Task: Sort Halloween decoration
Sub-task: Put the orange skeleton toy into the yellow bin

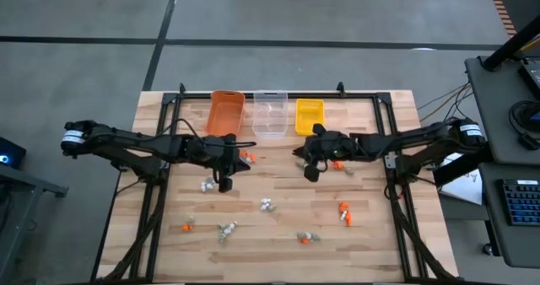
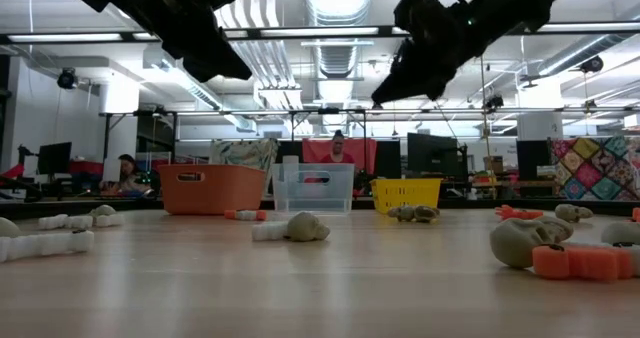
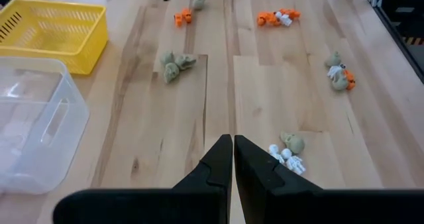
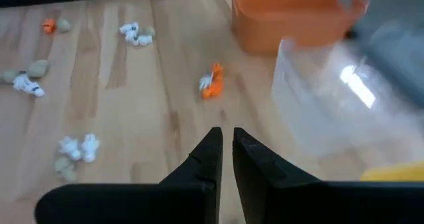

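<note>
Wooden planks are making up the desk (image 1: pixel 278 251), and the Halloween decorations are lying scattered loose across them, none inside a bin. In the high view, one white-and-tan cluster (image 1: pixel 267 205) is sitting near the middle, an orange cluster (image 1: pixel 343 211) is lying right of it, a small orange piece (image 1: pixel 186 227) is lying toward the front left, and another mixed cluster (image 1: pixel 307 237) is resting near the front edge.

Three bins are standing in a row along the far side: the orange bin (image 1: pixel 226 112), the clear bin (image 1: pixel 270 114) beside it, and the yellow bin (image 1: pixel 309 115).

Both arms are reaching inward over the desk's far half. The left gripper (image 3: pixel 232 159) is hanging above the desk in front of the orange bin, its fingers nearly pressed together with only a thin slit between them and nothing held. From its wrist camera, a tan-and-white skull cluster (image 3: pixel 287 149) is lying just beside its fingertips.

The right gripper (image 4: pixel 226 149) is hovering in front of the yellow bin, its fingers likewise drawn close with a narrow gap and nothing gripped. Ahead of it, an orange trinket (image 4: pixel 211 81) is lying on the wood near the orange bin.
</note>
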Controlling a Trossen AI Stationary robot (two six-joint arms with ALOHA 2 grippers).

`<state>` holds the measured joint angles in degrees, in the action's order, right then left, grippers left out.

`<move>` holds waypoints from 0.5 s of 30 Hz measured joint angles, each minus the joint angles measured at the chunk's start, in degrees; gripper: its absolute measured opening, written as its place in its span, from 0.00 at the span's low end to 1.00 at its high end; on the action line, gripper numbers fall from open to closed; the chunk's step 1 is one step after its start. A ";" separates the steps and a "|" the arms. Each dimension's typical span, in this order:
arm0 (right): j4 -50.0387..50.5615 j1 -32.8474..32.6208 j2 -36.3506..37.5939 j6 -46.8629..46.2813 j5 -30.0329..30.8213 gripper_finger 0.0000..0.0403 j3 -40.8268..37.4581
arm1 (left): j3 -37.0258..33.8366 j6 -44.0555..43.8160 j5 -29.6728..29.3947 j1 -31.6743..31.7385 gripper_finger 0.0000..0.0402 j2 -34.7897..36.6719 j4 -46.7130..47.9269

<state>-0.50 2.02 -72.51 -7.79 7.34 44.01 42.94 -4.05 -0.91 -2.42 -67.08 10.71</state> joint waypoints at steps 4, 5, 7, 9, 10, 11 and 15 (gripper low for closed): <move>9.84 -0.02 0.00 -12.68 -11.17 0.07 2.09 | 0.00 0.77 0.00 0.00 0.00 0.01 -0.14; 12.42 -0.17 0.00 -16.80 -14.69 0.07 2.59 | 0.00 1.10 -0.03 0.00 0.00 0.01 -0.24; 18.78 -0.82 0.00 -24.99 -20.83 0.07 3.16 | 0.00 1.76 -0.07 0.00 0.00 -0.01 -0.77; 28.00 -2.23 -0.02 -30.78 -25.46 0.07 3.81 | 0.00 2.01 -0.07 0.00 0.00 -0.01 -1.40; 33.02 -3.12 -0.03 -33.48 -26.51 0.07 4.31 | 0.00 2.03 -0.08 0.00 0.00 -0.01 -1.57; 38.15 -4.04 -0.04 -36.15 -26.71 0.07 4.99 | 0.00 2.05 -0.09 0.00 0.00 0.01 -1.70; 59.50 -7.72 -0.04 -49.70 -22.30 0.07 7.96 | 0.00 2.05 -0.11 0.00 0.00 0.01 -2.18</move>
<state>59.00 -5.70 -72.55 -57.49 -14.96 51.97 42.94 -2.00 -1.02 -2.42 -67.07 8.54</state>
